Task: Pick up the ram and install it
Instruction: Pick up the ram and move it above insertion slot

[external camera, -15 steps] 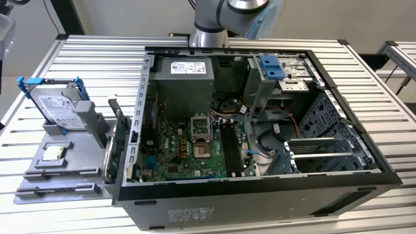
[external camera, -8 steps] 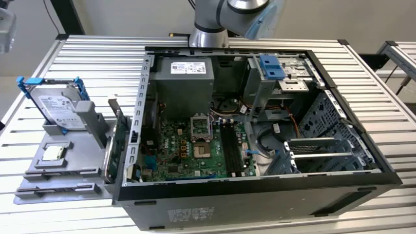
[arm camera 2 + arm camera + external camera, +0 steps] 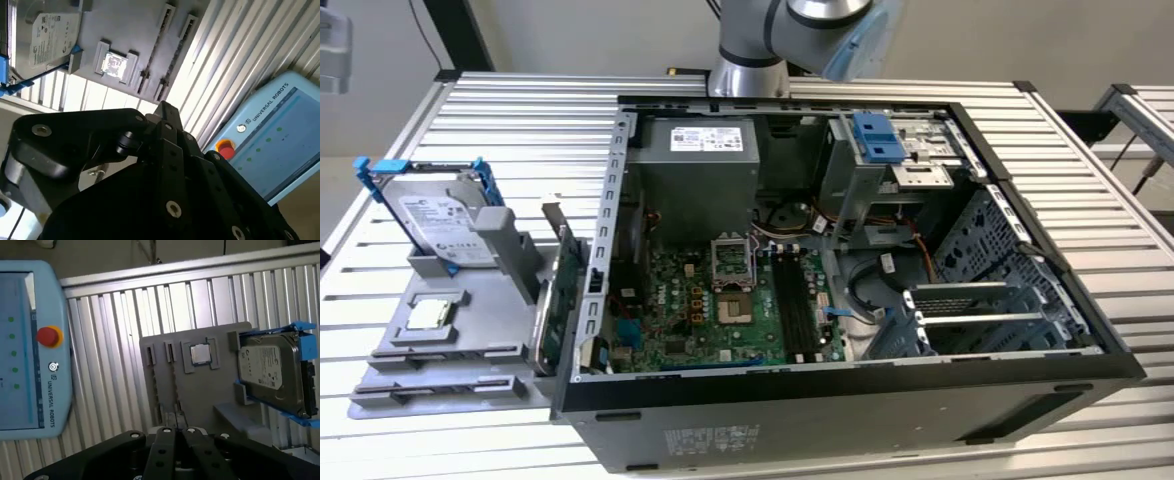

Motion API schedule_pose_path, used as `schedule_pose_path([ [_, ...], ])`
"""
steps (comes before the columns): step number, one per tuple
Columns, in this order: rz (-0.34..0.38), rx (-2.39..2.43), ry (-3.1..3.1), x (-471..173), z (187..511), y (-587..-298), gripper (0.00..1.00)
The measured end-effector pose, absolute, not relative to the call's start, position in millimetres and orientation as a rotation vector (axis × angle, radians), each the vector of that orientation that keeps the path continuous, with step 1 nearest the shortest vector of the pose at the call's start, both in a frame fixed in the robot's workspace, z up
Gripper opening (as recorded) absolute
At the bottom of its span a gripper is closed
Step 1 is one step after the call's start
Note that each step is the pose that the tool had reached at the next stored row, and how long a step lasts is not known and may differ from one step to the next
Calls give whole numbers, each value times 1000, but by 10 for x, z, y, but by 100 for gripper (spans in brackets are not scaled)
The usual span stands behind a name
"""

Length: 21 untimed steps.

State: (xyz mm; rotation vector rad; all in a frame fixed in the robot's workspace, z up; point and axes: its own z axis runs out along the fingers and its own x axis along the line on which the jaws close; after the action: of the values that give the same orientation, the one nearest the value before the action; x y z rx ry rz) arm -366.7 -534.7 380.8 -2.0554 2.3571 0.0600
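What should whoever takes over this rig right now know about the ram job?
The gripper is shut and holds nothing, raised clear of the gray tray that sits beside the open computer case.
The ram stands on edge in a narrow groove of the tray, near the chip and the hard drive, apart from the gripper.
Done: nothing visible yet.
Left: the ram is not picked up, and the long black slots inside the case look empty.
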Motion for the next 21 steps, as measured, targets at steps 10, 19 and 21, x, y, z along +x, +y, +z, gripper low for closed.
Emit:
schedule_pose_path([
  [10, 60, -2237, 2189, -3660, 3804, -5347, 0],
  [19, 61, -2335, 2085, -3649, 3802, -5347, 0],
  [21, 61, -2335, 2085, -3649, 3801, -5347, 0],
])
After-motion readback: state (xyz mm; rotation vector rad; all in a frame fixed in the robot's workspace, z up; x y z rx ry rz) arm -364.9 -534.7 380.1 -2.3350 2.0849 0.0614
